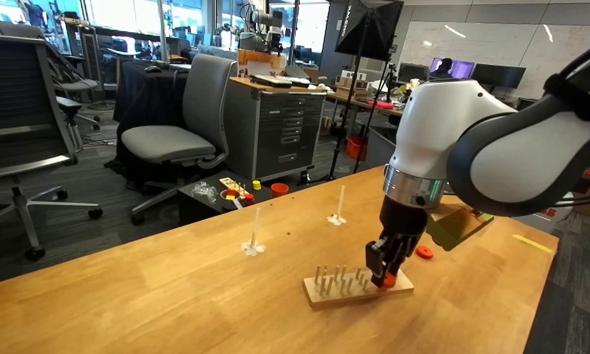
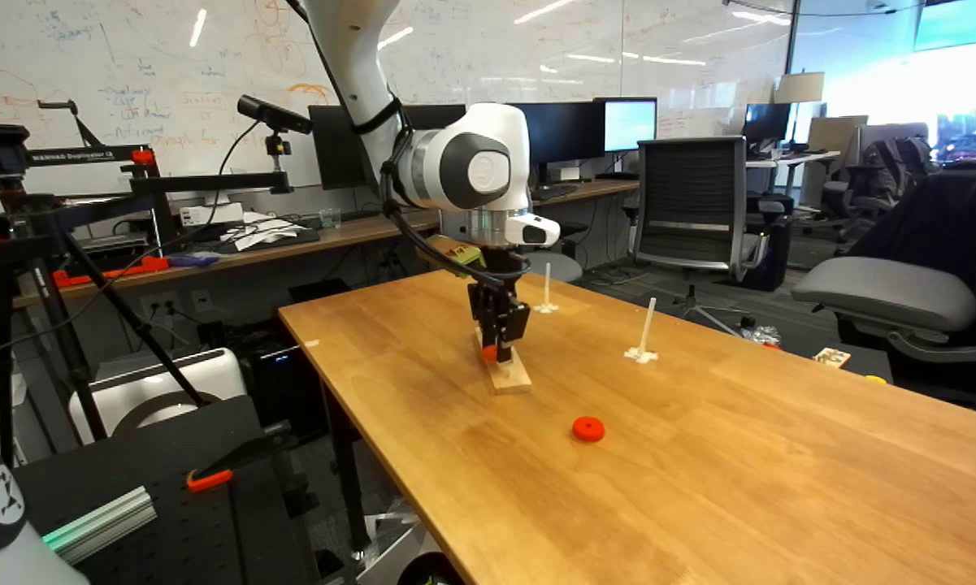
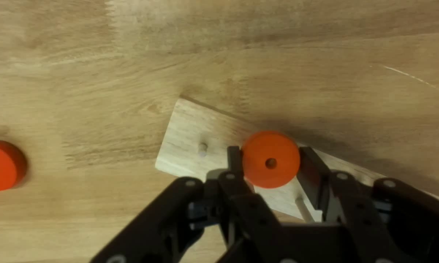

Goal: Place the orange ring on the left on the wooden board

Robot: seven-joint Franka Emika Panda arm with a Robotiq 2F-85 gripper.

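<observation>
Table (image 1: 177,295), broad and made of brown wood, fills much of both exterior views. A white arm (image 1: 435,132) with grey trim reaches over it and bends down. On the table lies a pale, flat, oblong board (image 3: 223,135). The arm's black jaws point down over the board, nearer one end. Well apart from the board, a thin rod (image 1: 255,227) and a second rod (image 1: 341,202) stand upright, each with a whitish patch at its foot. The jaws are clamped on the orange ring (image 3: 260,159), one tip against either side, its hole facing the wrist camera. The ring is over the board; whether the two touch cannot be told. A similar loose ring (image 2: 588,430) lies flat on the table near the board. Smallest are the board's short, upright pegs (image 3: 202,149).
</observation>
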